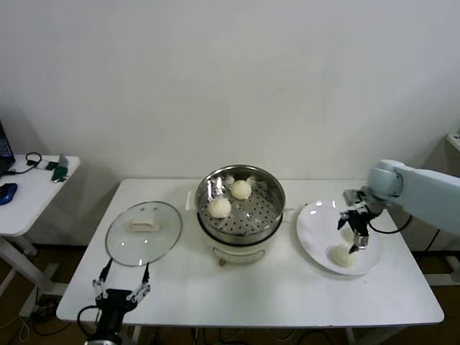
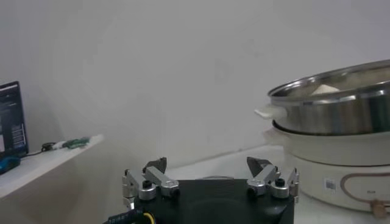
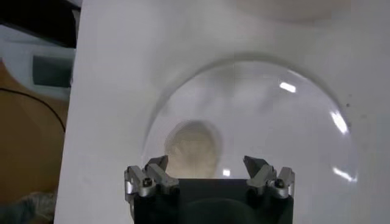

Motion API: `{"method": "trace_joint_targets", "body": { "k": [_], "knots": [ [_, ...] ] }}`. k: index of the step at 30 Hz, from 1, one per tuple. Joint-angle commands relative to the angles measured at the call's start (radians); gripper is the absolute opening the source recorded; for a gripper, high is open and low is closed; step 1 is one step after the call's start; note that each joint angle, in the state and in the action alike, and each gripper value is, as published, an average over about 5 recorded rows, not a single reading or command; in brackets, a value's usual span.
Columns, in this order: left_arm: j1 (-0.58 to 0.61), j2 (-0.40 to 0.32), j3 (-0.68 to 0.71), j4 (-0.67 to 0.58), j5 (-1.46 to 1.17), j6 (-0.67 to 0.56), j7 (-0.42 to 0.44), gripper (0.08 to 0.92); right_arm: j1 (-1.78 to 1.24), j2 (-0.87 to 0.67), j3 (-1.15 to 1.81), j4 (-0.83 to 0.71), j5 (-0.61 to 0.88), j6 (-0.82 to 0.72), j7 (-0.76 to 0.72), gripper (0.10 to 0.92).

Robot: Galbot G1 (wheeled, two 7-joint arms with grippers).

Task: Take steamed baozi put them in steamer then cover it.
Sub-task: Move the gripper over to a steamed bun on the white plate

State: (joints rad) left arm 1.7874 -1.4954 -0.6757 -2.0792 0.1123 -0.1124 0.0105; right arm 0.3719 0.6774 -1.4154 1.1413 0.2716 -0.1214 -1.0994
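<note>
Count: four buns are visible. Two buns (image 1: 241,189) (image 1: 219,208) lie inside the steamer (image 1: 266,215), on its perforated floor, toward the rear and left of the basket. The third bun (image 1: 343,256) lies on the white plate (image 1: 313,230), at its near edge, and the fourth beside it, partly behind the right gripper. One steamer stands at the middle of the table (image 1: 287,287), on a white cooker base (image 1: 241,253). One glass lid (image 1: 143,232) lies flat on the table to the steamer's left, apart from it.

The right gripper (image 1: 356,239) hangs over the plate, pointed downward, jaws open and holding nothing. The third bun sits just below and slightly to the left of the jaws; in the right wrist view the bun (image 3: 192,148) lies ahead of the gripper (image 3: 206,168), offset toward one jaw rather than centred. No contact with the bun is visible. The right arm reaches in from the table's right side, bent at the wrist.

The left gripper (image 1: 121,290) sits low at the table's near left edge, below the lid, jaws open and empty, aimed toward the rear.
</note>
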Motion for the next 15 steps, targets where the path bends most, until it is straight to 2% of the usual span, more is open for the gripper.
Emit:
{"method": "trace_joint_targets", "body": {
  "k": [1, 15],
  "knots": [
    [0.0, -0.003, -0.001, 0.005, 0.004, -0.001, -0.001, 0.823, -0.138, -0.022, 0.093, -0.036, -0.077, 0.011, 0.0, 0.823],
    [0.002, -0.005, 0.001, 0.015, 0.015, -0.004, -0.001, 0.823, -0.176, 0.047, 0.148, -0.108, -0.098, 0.03, -0.002, 0.823]
  ]
}}
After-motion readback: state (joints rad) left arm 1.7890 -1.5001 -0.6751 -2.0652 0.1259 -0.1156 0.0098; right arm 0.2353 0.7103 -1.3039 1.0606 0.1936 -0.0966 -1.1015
